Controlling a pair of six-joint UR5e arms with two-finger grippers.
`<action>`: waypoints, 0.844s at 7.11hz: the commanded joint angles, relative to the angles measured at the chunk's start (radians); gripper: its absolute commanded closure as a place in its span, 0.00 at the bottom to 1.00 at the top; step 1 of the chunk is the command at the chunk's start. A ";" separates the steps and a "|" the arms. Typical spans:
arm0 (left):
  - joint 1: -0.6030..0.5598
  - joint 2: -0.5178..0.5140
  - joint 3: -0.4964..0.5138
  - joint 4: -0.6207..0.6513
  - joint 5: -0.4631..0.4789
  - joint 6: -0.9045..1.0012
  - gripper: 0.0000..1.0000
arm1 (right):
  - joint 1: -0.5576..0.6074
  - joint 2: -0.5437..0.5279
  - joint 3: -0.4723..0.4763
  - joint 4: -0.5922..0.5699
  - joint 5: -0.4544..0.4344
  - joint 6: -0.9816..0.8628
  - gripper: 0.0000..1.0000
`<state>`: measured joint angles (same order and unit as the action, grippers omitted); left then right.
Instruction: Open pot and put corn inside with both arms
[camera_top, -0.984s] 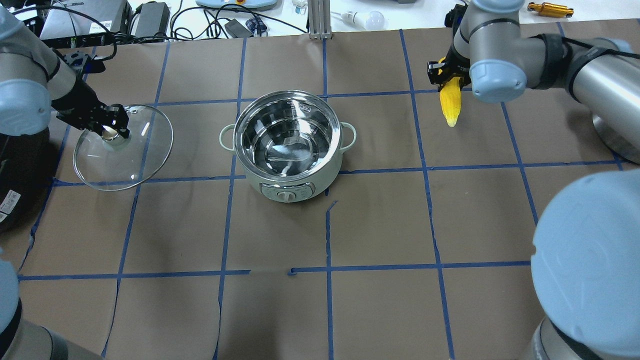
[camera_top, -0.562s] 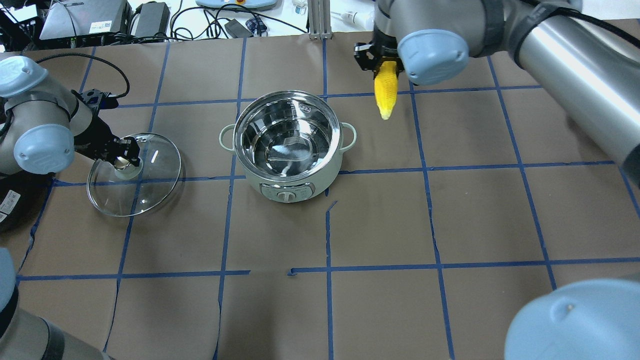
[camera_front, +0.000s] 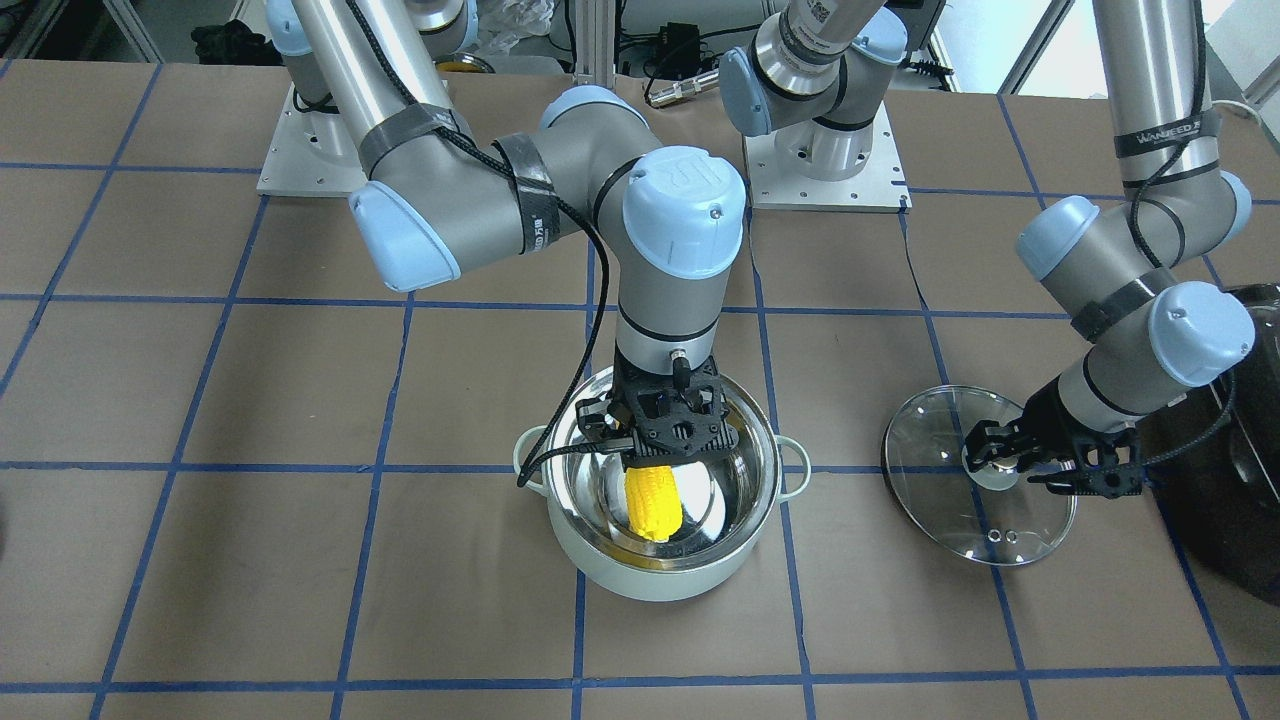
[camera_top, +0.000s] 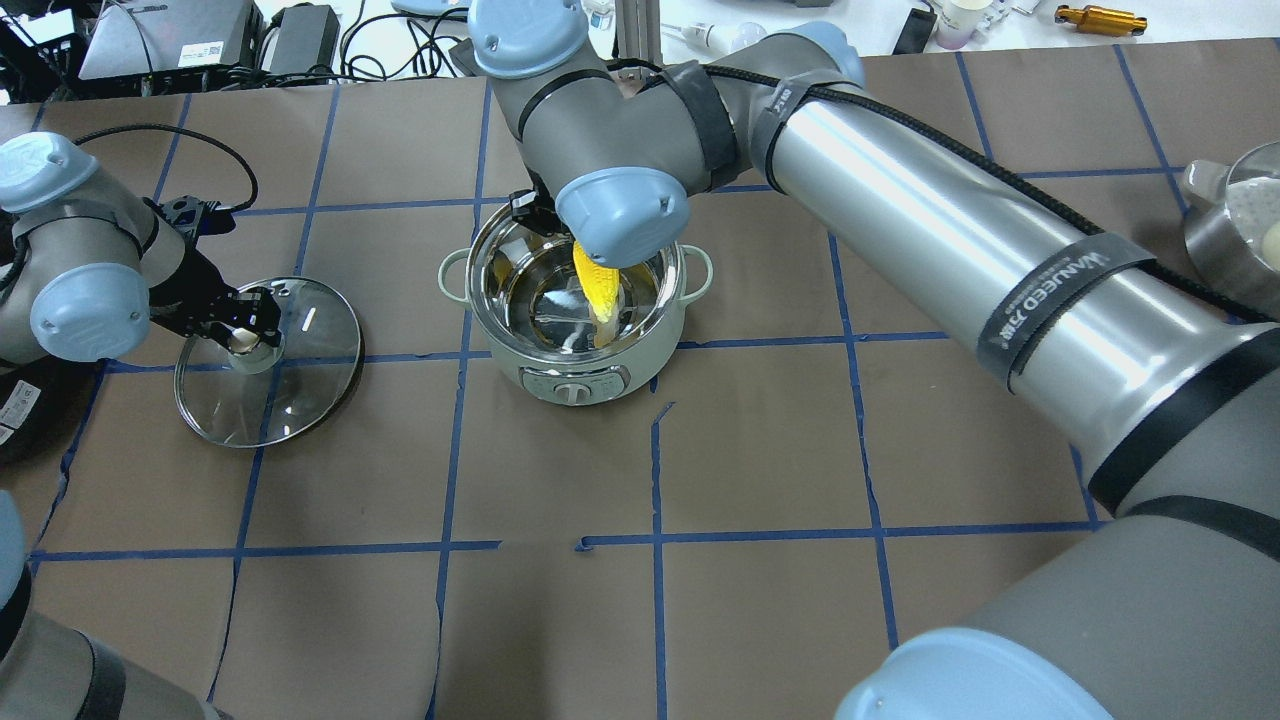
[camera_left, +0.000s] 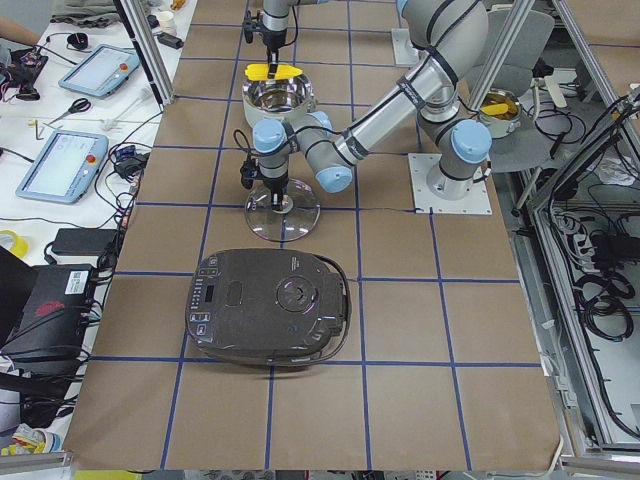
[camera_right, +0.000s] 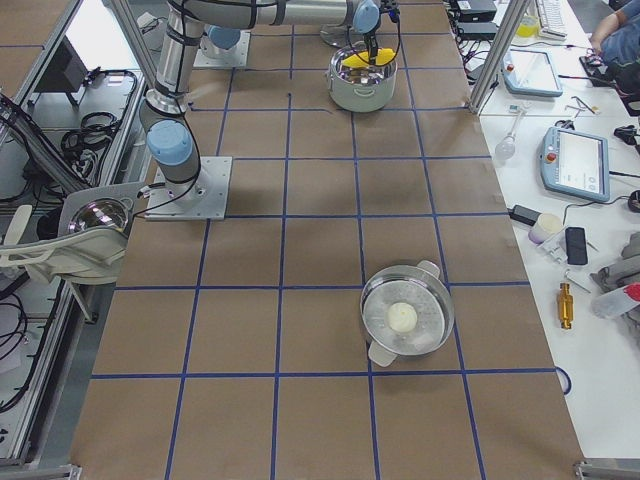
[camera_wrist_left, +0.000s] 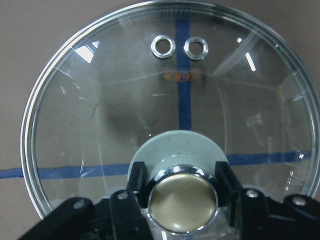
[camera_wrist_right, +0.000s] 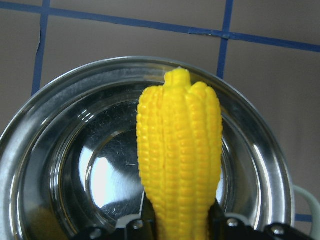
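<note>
While the right gripper (camera_front: 652, 468) clamps the narrower end of the corn (camera_wrist_right: 179, 160), we see the cob hanging thick end down from its fingers, inside the mouth of the open pot (camera_front: 650, 585). We cannot tell whether the thick end touches the steel floor below. We judge the task nearly done, with only the release and the lift clear left to do. Well apart from those fingers, the left gripper (camera_front: 990, 458) is closed on the knob (camera_wrist_left: 182, 200) of the lid (camera_front: 930, 470), which appears to lie flat on the table (camera_front: 300, 560) beneath it.
</note>
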<state>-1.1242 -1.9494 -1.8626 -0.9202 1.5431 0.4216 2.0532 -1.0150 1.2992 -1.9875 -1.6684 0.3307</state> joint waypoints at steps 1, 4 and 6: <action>-0.008 0.033 0.003 -0.012 0.006 -0.018 0.00 | 0.010 0.006 0.031 0.001 0.002 -0.007 0.01; -0.029 0.130 0.057 -0.154 0.003 -0.020 0.00 | -0.010 -0.019 0.023 0.001 -0.002 -0.031 0.00; -0.084 0.208 0.201 -0.427 0.008 -0.053 0.00 | -0.086 -0.115 0.038 0.018 -0.002 -0.068 0.00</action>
<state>-1.1752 -1.7907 -1.7455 -1.1911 1.5489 0.3935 2.0166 -1.0716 1.3268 -1.9814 -1.6729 0.2767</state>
